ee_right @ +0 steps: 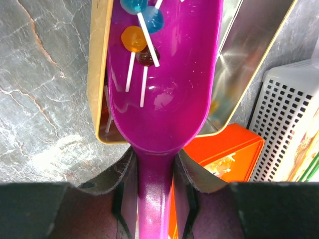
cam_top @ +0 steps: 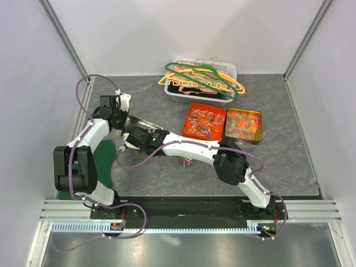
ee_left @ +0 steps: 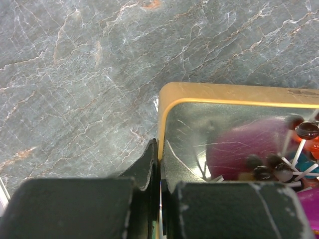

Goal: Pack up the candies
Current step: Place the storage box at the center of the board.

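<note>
My right gripper (ee_right: 155,152) is shut on the handle of a purple scoop (ee_right: 172,94). The scoop's bowl lies inside a gold-rimmed metal tin (ee_right: 98,74) and holds a few candies (ee_right: 133,38) on white sticks, blue, orange and dark red. My left gripper (ee_left: 159,149) is shut on the tin's rim (ee_left: 224,92), one finger inside and one outside. In the top view both grippers meet at the tin (cam_top: 142,120), left of the middle. More candies fill an orange tray (cam_top: 204,119).
A yellow tray (cam_top: 243,123) of gummy sweets stands beside the orange one. A white basket (cam_top: 203,83) with plastic hangers is at the back. A few candies lie under the right arm. A green cloth (cam_top: 105,161) lies near the left arm's base.
</note>
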Robot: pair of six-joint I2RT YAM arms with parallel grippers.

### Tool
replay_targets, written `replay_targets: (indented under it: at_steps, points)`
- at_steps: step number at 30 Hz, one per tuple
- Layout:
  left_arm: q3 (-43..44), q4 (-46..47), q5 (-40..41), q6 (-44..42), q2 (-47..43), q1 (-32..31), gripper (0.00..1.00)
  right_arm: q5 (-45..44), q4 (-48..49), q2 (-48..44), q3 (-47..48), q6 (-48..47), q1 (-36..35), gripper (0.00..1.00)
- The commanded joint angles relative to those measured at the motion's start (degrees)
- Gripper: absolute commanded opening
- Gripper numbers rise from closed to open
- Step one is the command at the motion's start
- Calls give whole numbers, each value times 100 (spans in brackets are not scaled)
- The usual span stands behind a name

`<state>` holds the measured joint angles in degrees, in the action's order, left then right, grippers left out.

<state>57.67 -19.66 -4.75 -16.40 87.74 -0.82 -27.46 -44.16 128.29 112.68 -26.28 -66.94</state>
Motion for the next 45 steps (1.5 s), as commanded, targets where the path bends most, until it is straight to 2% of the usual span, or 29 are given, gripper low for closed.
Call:
replay_targets:
  at_steps: [1,18,27,37,45]
  points:
    - [78,-73,-746,559,-12,-190,2,320,883,-462,-71,53,-30,0]
    - [113,-135,-913,533,252,-190,2,1243,1164,-1087,-484,738,383,0]
    - [122,-152,-861,533,261,-190,2,1463,1120,-1122,-642,748,585,0]
    - [122,-134,-782,551,296,-190,2,1551,1138,-1464,-1354,651,823,0]
    - [174,-152,-509,542,489,-190,2,1718,1059,-1798,-1319,589,954,0]
